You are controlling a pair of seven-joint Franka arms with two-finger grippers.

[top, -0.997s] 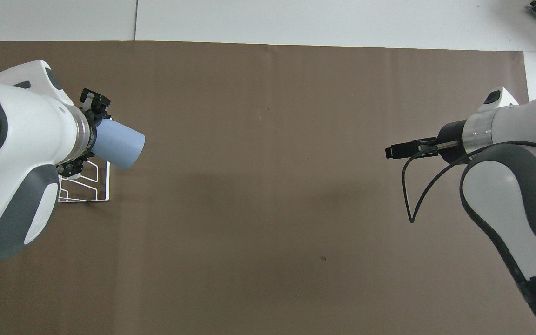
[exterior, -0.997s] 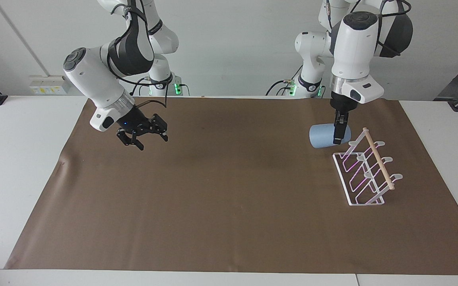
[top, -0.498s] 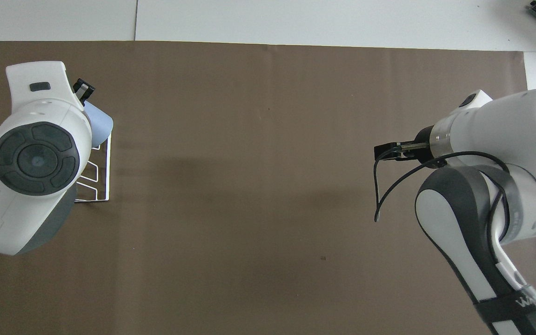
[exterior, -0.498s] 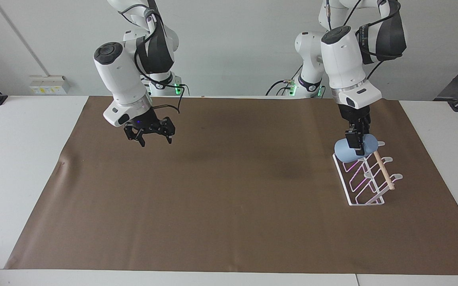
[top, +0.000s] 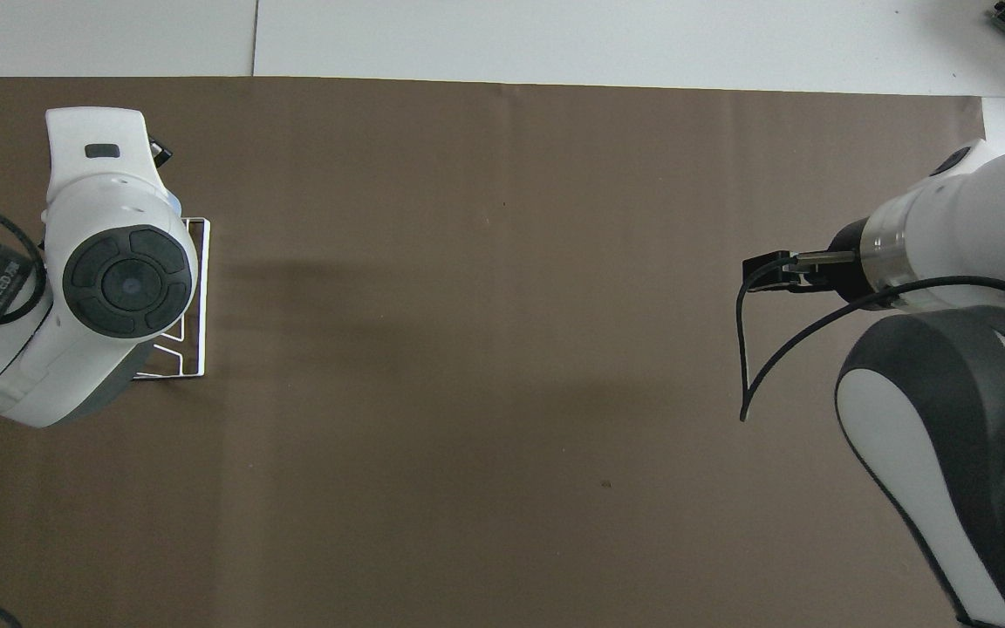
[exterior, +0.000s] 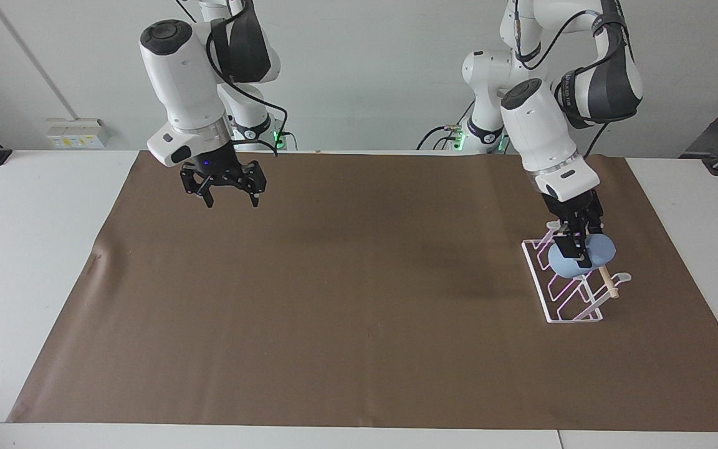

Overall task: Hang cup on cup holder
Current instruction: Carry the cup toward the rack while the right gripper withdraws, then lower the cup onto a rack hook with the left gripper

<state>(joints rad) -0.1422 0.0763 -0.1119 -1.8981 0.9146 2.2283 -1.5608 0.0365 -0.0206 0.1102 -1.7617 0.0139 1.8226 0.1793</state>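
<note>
cups: 1, cup [exterior: 583, 255] in the air near the cup holder [exterior: 568, 293] | racks: 1 | left gripper [exterior: 574, 246] clamps the cup | right gripper [exterior: 225, 187] spread wide over the brown mat [exterior: 334, 299], moving

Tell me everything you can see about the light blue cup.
The cup is a small, matte, light blue tumbler without a handle. It is held tilted in the air near the white wire cup holder. The left gripper is shut on it. The overhead view hides nearly all of it under the arm.
</note>
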